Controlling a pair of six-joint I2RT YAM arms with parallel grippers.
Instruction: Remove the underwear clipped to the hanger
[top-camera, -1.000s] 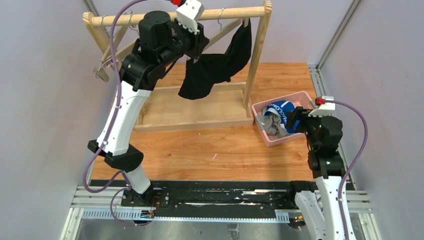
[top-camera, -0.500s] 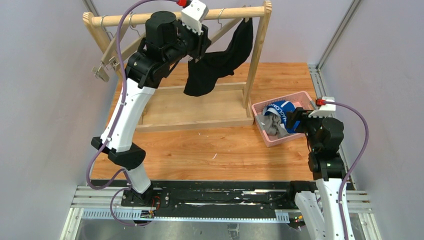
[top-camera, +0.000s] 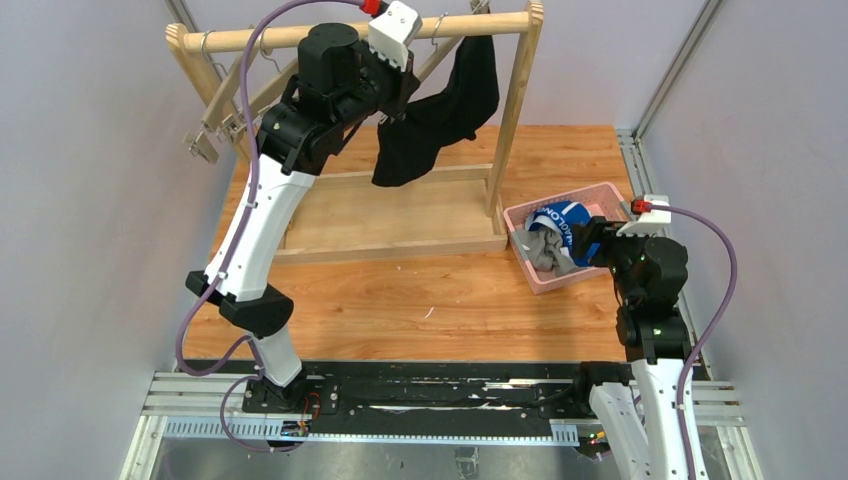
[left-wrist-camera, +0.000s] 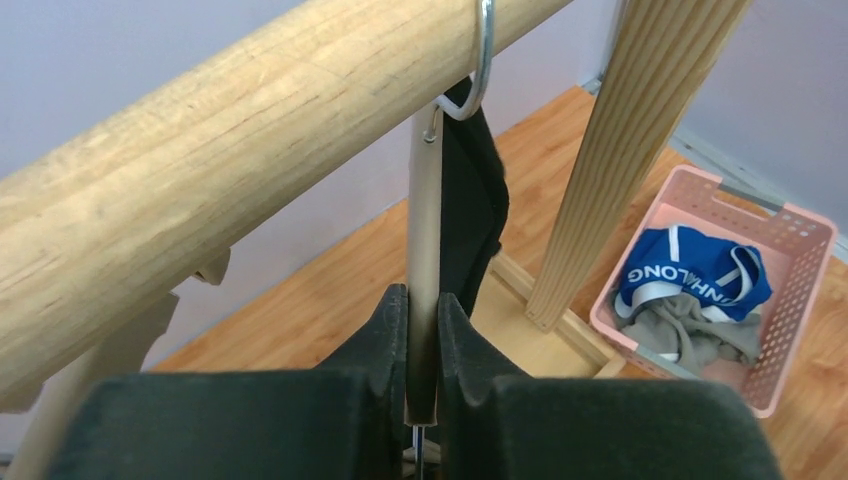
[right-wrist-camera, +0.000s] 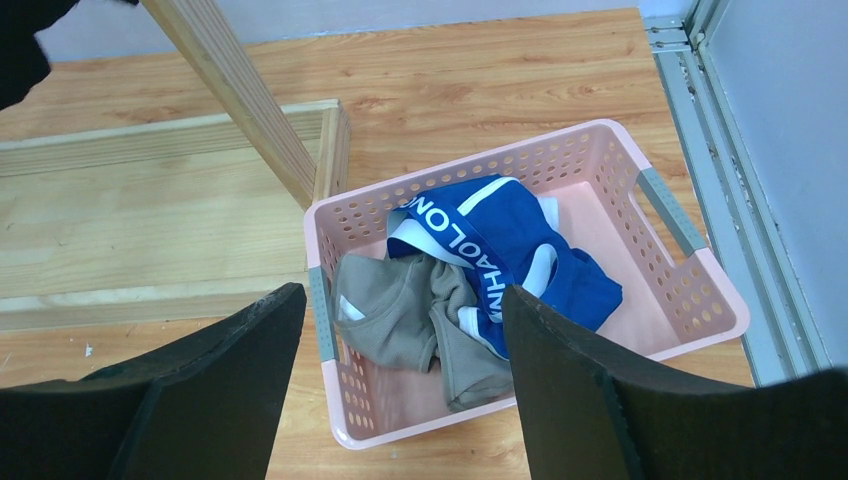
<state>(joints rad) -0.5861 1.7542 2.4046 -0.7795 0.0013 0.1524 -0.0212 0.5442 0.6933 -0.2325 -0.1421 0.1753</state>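
Note:
The black underwear (top-camera: 440, 115) hangs from a metal hanger (top-camera: 437, 62) hooked on the wooden rail (top-camera: 240, 40). My left gripper (top-camera: 392, 100) is shut on the hanger's bar (left-wrist-camera: 424, 230), up under the rail. The black fabric (left-wrist-camera: 470, 200) hangs just behind the bar. The blue underwear (right-wrist-camera: 510, 250) with white lettering and the grey-beige underwear (right-wrist-camera: 400, 315) lie in the pink basket (right-wrist-camera: 690, 270). My right gripper (right-wrist-camera: 400, 300) is open and empty, hovering above the basket's near side, and it also shows in the top view (top-camera: 585, 240).
The wooden rack's right post (top-camera: 515, 110) stands between the hanger and the basket (top-camera: 600, 192). Empty clip hangers (top-camera: 205, 145) hang at the rail's left end. The rack's base board (top-camera: 390, 225) lies on the wooden table. A metal frame rail (top-camera: 630, 160) runs along the right.
My left arm has shifted only slightly. The black underwear hangs about as before. The right arm has not moved.

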